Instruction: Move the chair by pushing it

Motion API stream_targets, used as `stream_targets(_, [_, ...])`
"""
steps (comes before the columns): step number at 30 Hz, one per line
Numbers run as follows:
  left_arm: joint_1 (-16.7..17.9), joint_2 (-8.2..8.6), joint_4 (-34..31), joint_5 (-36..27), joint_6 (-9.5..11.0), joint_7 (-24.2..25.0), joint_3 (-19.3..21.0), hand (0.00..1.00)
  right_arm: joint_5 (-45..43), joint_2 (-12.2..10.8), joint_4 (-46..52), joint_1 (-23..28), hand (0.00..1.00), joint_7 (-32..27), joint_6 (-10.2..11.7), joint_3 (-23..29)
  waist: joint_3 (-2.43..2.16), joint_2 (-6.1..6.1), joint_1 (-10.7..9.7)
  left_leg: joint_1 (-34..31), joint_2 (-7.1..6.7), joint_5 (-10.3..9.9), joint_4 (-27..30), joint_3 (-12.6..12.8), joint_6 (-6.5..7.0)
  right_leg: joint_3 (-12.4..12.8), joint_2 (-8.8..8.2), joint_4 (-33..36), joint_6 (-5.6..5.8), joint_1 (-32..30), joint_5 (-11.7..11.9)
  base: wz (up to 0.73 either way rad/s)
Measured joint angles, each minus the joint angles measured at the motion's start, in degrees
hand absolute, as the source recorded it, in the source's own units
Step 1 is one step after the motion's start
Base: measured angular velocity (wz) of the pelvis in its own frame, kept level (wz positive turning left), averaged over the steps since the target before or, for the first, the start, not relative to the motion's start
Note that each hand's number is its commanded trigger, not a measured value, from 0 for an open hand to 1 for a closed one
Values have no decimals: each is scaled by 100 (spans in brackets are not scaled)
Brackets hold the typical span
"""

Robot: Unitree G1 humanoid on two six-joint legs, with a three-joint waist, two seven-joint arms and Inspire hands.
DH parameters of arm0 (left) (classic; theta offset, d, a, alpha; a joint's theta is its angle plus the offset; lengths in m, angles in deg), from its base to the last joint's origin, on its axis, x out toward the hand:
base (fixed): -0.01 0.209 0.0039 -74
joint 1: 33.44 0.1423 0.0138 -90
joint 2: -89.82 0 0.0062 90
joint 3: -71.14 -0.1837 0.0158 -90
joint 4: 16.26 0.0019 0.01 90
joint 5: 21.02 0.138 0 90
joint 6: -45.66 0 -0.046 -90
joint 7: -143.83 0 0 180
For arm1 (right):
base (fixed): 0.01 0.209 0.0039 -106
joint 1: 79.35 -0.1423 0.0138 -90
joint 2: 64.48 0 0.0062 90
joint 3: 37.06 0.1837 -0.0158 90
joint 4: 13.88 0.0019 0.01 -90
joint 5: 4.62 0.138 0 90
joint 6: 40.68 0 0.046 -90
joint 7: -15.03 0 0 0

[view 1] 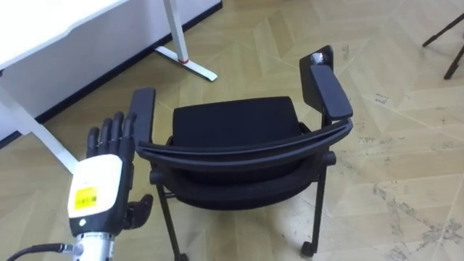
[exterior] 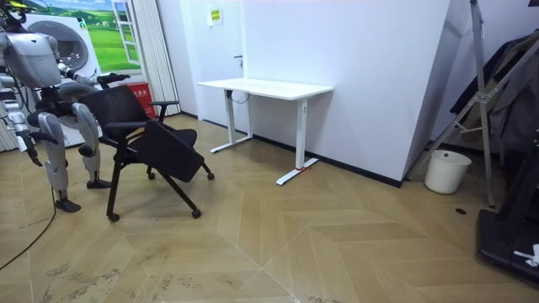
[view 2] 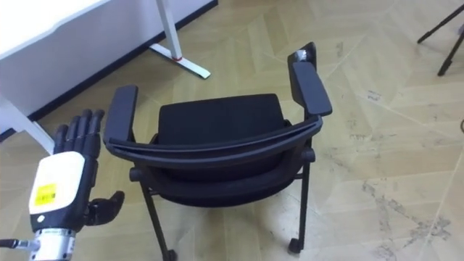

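A black chair point(view 1: 235, 123) with two armrests and small wheels stands right in front of me, its curved backrest point(view 1: 246, 148) nearest me and its seat facing away. My left hand point(view 1: 101, 177) is raised beside the chair's left armrest point(view 1: 141, 116), palm forward and fingers straight, holding nothing; I cannot tell if it touches. In the room view I stand behind the chair point(exterior: 143, 126) at that view's left, facing the white desk. My right arm hangs at my side, with the right hand point(exterior: 34, 157) low by my hip.
A white desk point(view 1: 65, 22) with white legs and a floor foot point(view 1: 187, 61) stands ahead on the left, against the wall point(exterior: 354, 76). Bare wooden floor point(view 1: 406, 109) lies ahead and right. A dark stand leg point(view 1: 444, 32) shows far right, and a white bin point(exterior: 446, 171) stands by the wall.
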Motion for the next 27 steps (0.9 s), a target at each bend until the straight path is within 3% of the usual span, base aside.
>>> stream_targets(13, [-15, -53, -31, 114, -78, 278, -258, 0, -143, 1, 30, 30, 0, 117, -1, -4, 20, 87, -167, 113, 3, 0, -96, 144, 0, 191, -4, -2, 6, -12, 3, -6])
stream_targets(21, [-137, -62, -31, 340, -68, 397, -375, 0, -147, 2, 50, 43, 0, 77, -1, -43, 53, 90, -208, 195, 16, 0, -145, 296, 0, 457, 3, 7, 19, -69, 11, -15])
stream_targets(27, [-417, -232, -32, 398, -73, 412, -427, 0, -79, 1, 35, 20, 0, 122, 9, -40, 43, 106, -327, 184, 16, 0, -156, 343, 0, 505, 4, 10, 29, -108, 17, -3])
